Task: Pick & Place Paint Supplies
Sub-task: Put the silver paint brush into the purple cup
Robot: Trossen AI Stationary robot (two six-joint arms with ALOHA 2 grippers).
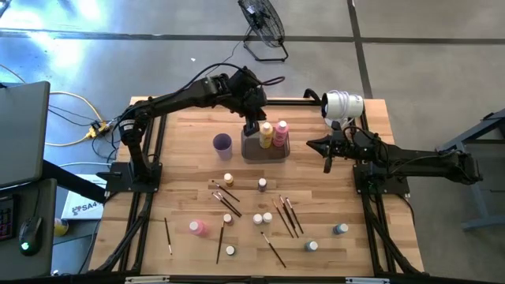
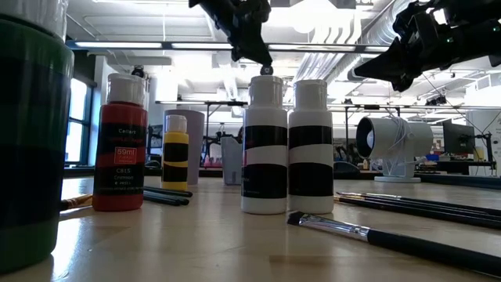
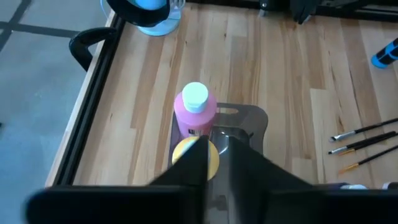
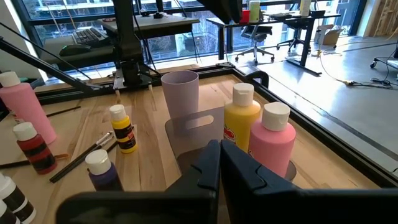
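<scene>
A dark grey tray (image 1: 254, 150) stands mid-table toward the far side. In it a yellow bottle (image 1: 266, 134) (image 3: 184, 151) and a pink bottle (image 1: 282, 133) (image 3: 194, 111) stand upright on their bases. My left gripper (image 1: 252, 126) (image 3: 219, 142) hovers above the tray's left part, tilted downward, shut, with nothing seen between its fingers. My right gripper (image 1: 327, 164) (image 4: 219, 147) waits shut to the right of the tray, off the table. Small bottles (image 1: 228, 180) and thin brushes (image 1: 287, 214) lie scattered on the near half.
A purple cup (image 1: 222, 143) stands just left of the tray. A white round device (image 1: 343, 104) sits at the far right corner. More small bottles (image 1: 197, 227) (image 1: 340, 229) and brushes (image 1: 168, 235) (image 1: 273, 249) lie toward the near edge. Black frame rails (image 1: 154, 142) run along both sides.
</scene>
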